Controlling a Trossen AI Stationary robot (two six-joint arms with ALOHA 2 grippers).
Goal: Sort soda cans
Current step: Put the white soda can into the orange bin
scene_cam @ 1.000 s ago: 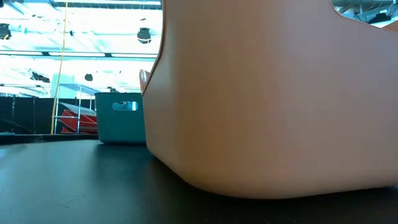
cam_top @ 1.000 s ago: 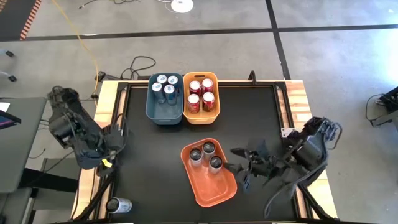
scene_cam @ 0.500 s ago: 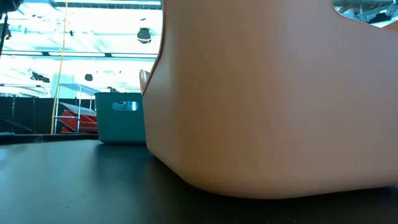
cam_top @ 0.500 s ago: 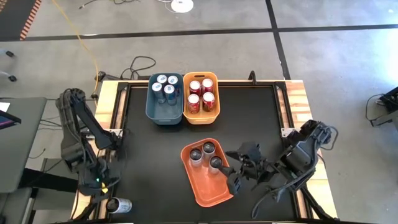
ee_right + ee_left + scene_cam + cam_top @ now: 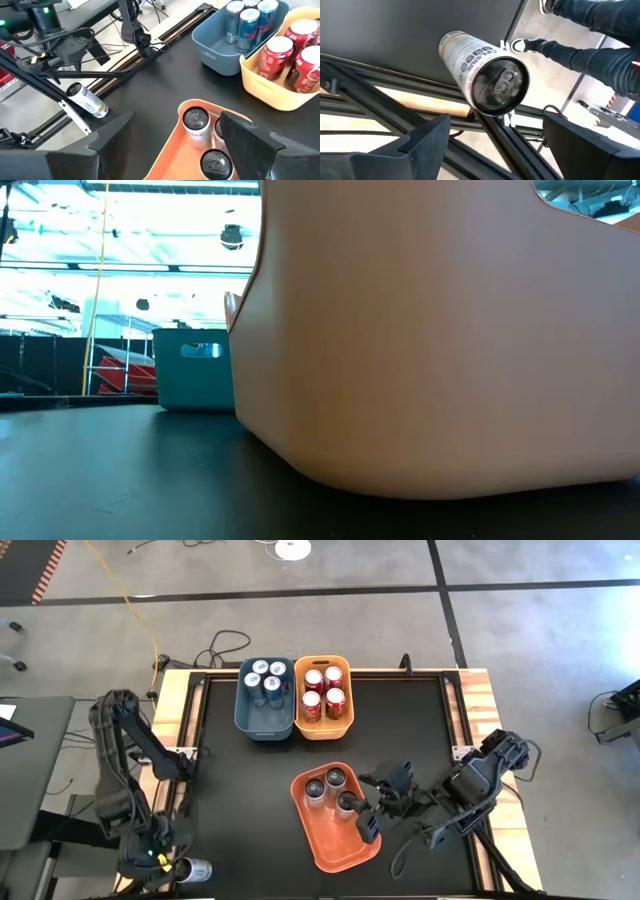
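At the table's near left edge, a fallen silver soda can [image 5: 482, 75], likely light, thin-walled and slippery, lies before the wide-open, empty left gripper [image 5: 492, 145], best pinched mid-body.

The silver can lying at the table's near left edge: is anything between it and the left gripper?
Nothing visible. The left gripper is open, and the silver can lies on its side on the mat's left edge, directly ahead between the fingers, top facing the wrist camera.

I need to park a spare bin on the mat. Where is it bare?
Bare: the black mat left of the orange bin, below the blue bin; and the right rear corner beside the yellow bin. Crowded: right of the orange bin, where the right gripper hovers.
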